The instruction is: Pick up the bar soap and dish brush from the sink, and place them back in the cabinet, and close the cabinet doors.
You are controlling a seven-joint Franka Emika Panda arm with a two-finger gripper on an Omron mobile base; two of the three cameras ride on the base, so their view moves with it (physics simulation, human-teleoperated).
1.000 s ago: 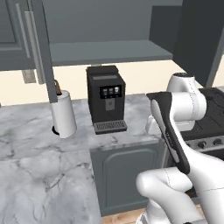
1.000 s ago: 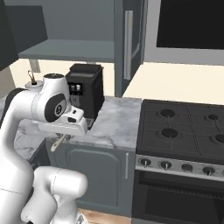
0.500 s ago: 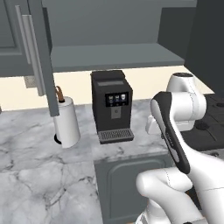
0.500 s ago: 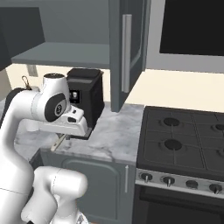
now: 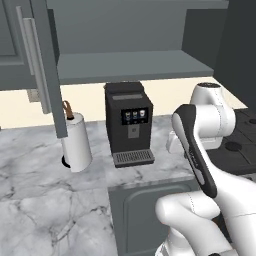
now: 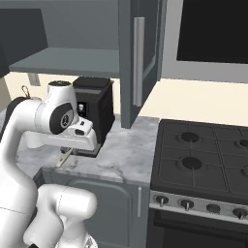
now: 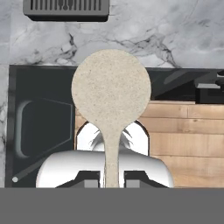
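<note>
The dish brush [image 7: 111,94] is in the middle of the hand view. Its round tan head sits high and its thin handle runs down to the bottom, where the gripper [image 7: 111,178] is closed tight on it, one dark finger tip on each side. In the right base view the pale handle pokes out low and to the left of the gripper [image 6: 72,151].

Behind the brush in the hand view are the grey marble counter [image 7: 175,30] at the top, a dark lower cabinet door [image 7: 39,118] at the left and a wood floor [image 7: 183,135] at the right.

In the left base view the cabinet [image 5: 125,65] is at the top, with its grey shelf open to see. One of the cabinet doors [image 5: 42,55] hangs open at the upper left. A black coffee machine [image 5: 127,122] stands on the counter in the middle, with a white paper towel roll [image 5: 76,142] to its left. In the right base view a black stove [image 6: 203,155] is at the right.

The white arm bends over the front edge of the counter, just by the coffee machine.
</note>
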